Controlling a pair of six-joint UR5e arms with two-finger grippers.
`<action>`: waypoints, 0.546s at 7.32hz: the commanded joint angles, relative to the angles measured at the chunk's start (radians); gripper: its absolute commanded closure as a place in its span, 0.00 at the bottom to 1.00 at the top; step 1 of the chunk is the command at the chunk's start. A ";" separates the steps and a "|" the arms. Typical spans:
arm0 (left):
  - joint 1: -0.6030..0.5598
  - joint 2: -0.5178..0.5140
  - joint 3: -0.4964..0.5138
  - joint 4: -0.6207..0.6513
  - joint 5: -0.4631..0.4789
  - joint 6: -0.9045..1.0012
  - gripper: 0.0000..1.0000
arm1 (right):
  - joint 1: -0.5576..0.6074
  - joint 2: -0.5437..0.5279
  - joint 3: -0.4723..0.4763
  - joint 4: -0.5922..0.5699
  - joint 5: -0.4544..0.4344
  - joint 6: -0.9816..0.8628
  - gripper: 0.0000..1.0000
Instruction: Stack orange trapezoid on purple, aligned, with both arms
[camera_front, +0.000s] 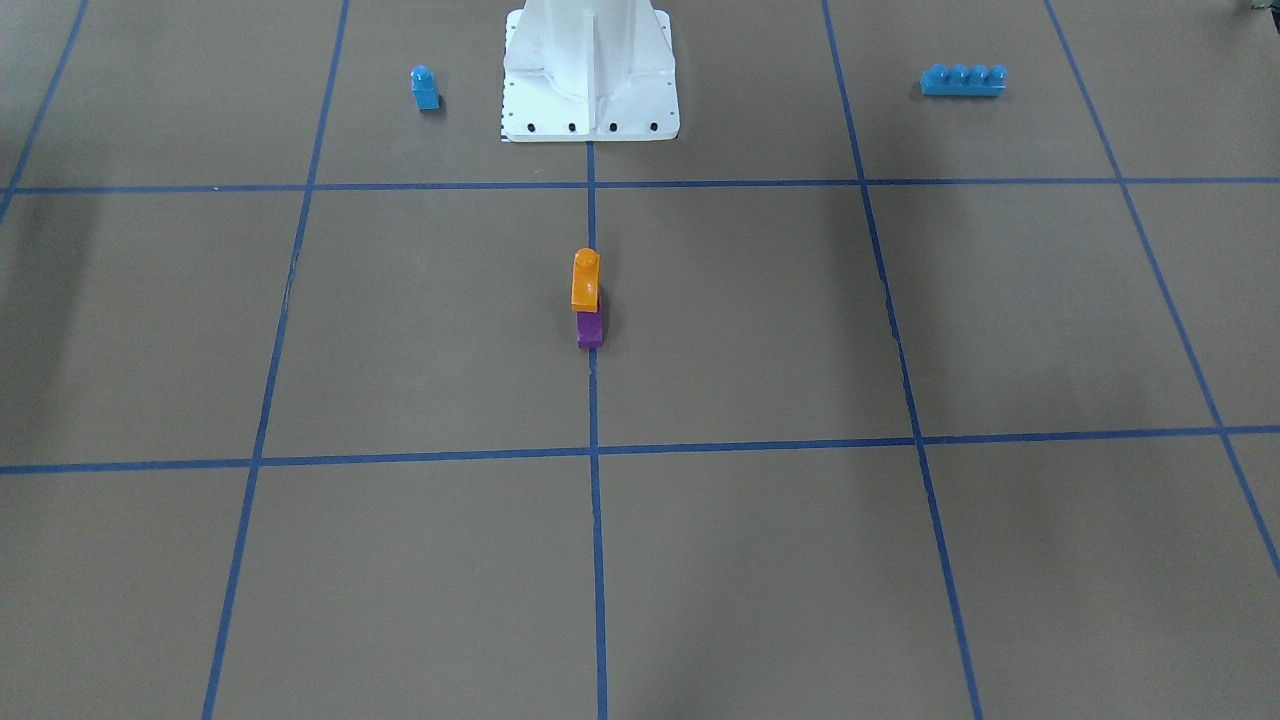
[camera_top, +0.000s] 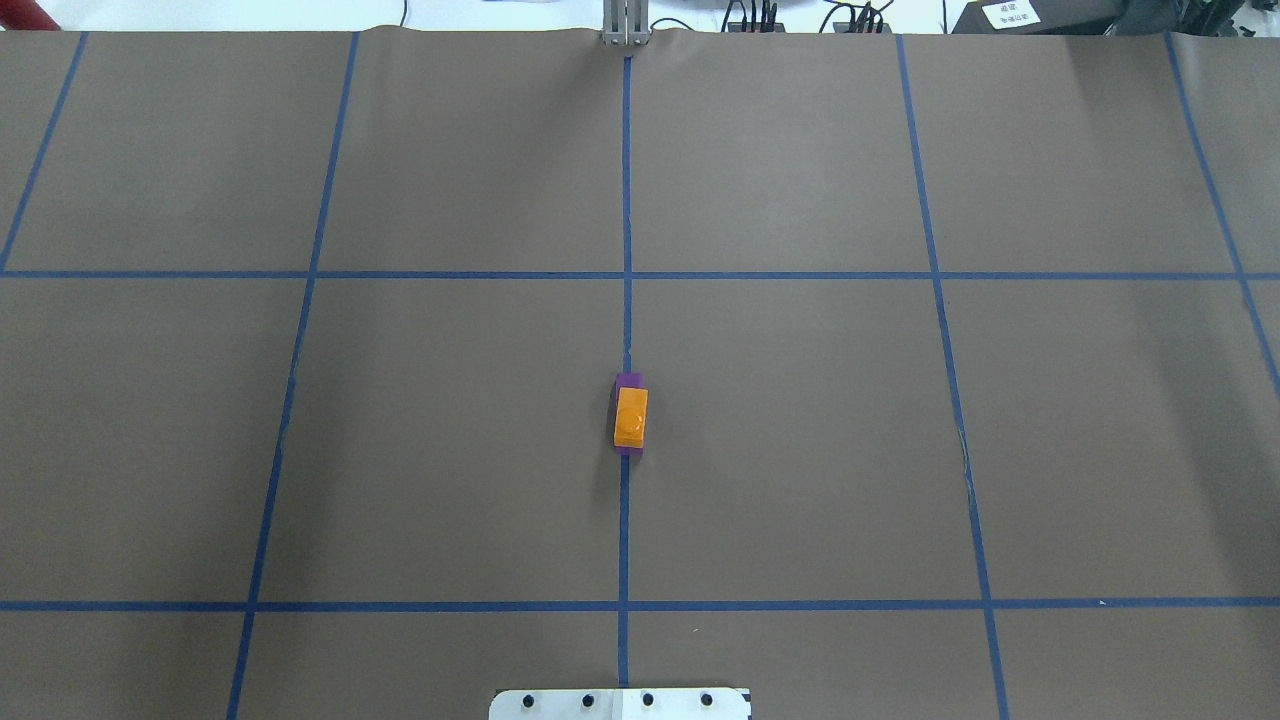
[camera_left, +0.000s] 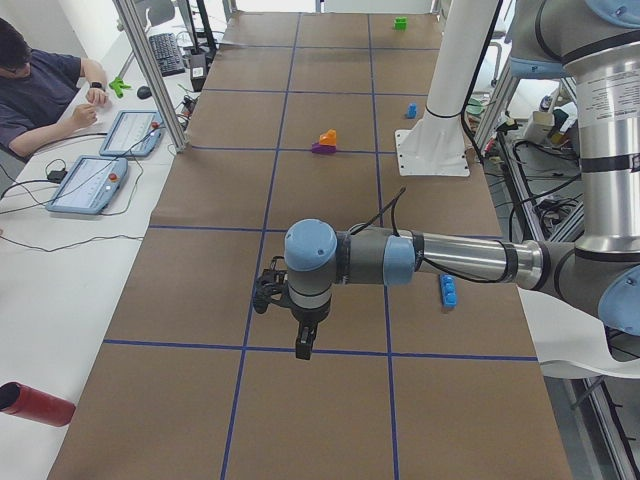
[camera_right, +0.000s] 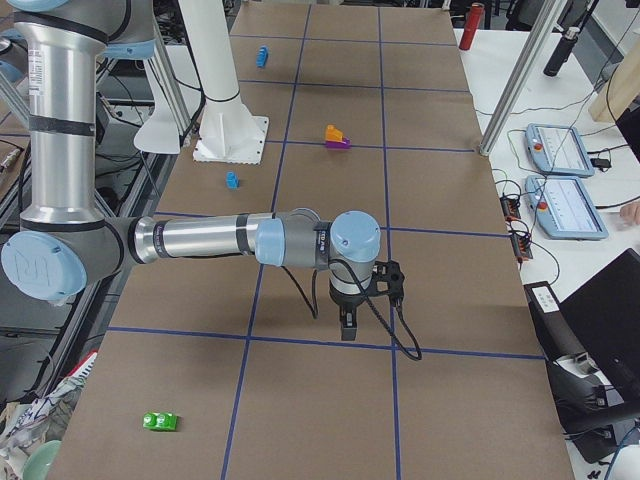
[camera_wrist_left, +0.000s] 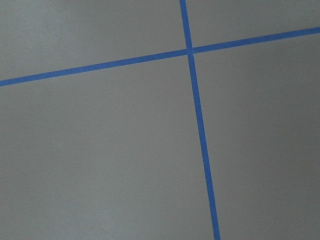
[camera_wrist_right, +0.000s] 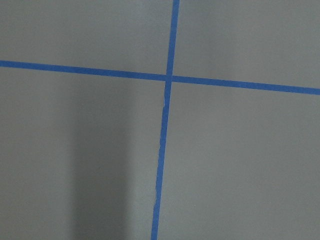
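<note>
**Item 1, orange trapezoid** (camera_top: 630, 417). Sits on top of the purple (camera_top: 629, 379), stud up, near the middle of the table (camera_top: 800, 450). From overhead its long sides run with the purple's, and thin purple margins show at the far and near ends. The front-facing view confirms the order: orange above, purple beneath on the paper. Judged seated and aligned, so the task looks done or nearly so.

**Item 2, stack position.** On the central blue tape line (camera_top: 624, 520), roughly midway between the two arms' sides, probably so that either arm could reach it.

**Item 3, left gripper** (camera_left: 302, 348). Points downward over a tape crossing, well apart from the stack and holding nothing visible. It shows only in the side view, so I cannot tell whether its claw is spread or pressed together.

**Item 4, right gripper** (camera_right: 347, 328). Same posture at the opposite end of the table, well apart from the stack; claw state likewise cannot be told. Both wrist cameras show only paper and tape.

**Item 5, sundries.** White pedestal (camera_front: 590, 75); small blue brick (camera_front: 425, 88) and long blue brick (camera_front: 963, 80) flanking it; green brick (camera_right: 160, 421); seated operator (camera_left: 35, 85).
</note>
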 joint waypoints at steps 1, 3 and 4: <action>0.000 0.001 -0.005 0.004 0.001 0.000 0.00 | 0.000 0.000 0.003 0.001 0.000 0.000 0.00; 0.000 0.001 -0.005 0.004 0.001 -0.001 0.00 | 0.000 0.000 0.004 0.001 0.020 0.000 0.00; 0.000 -0.001 -0.005 0.005 0.002 -0.001 0.00 | 0.000 0.002 0.004 0.001 0.020 0.002 0.00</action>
